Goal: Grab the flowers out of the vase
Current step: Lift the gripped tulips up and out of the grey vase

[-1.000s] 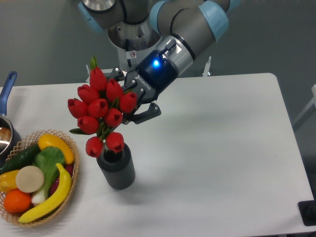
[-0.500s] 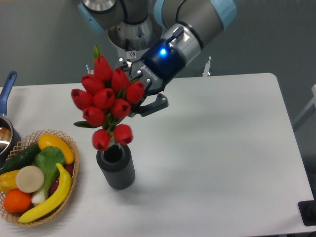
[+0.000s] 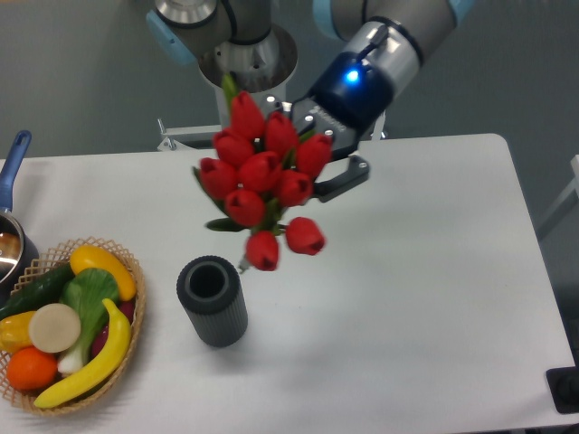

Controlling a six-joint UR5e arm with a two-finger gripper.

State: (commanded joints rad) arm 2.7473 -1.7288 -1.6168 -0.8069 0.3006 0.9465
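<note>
Above table, flowers (image 3: 264, 179) now clear of vase (image 3: 213, 300)

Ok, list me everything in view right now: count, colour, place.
flowers: one bunch, red buds with green leaves, in the air, clear of the vase
vase: one, dark grey, upright on the table, mouth empty
basket: one, wicker, front left, holding mixed fruit and vegetables
pot: one, metal with blue handle, left edge, partly cut off
table: one, white
gripper: one, black, shut on the flowers, behind the bunch
arm: one, grey and light blue, coming from the top
</note>
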